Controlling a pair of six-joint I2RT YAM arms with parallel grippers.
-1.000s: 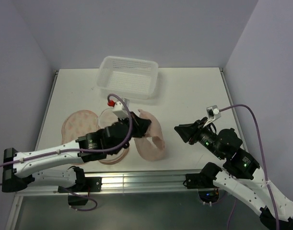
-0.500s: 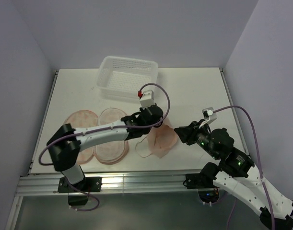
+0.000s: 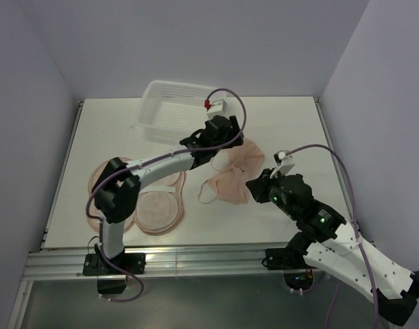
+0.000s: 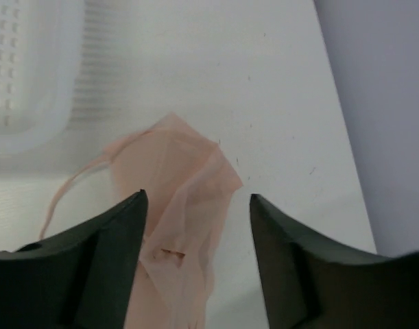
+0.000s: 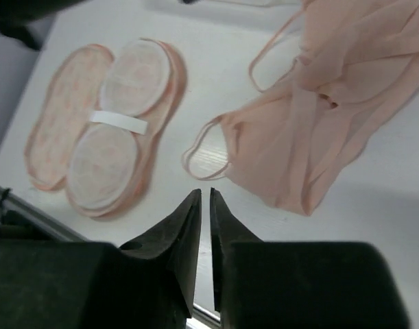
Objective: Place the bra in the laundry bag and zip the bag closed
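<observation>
The laundry bag (image 3: pixel 137 195) lies unzipped and spread flat on the tabletop (image 3: pixel 284 127), the bra (image 3: pixel 235 173) crumpled beside it under the wide-spread left gripper (image 4: pixel 195 205), right gripper (image 5: pixel 203 205) nearly closed, holding nothing.

Illumination: bright, even, diffuse overhead light; shadows soft and faint. No glare. Wrist views: near fingers (image 4: pixel 92 267) dark and blurred; basket (image 4: pixel 24 75) overexposed, soft
</observation>
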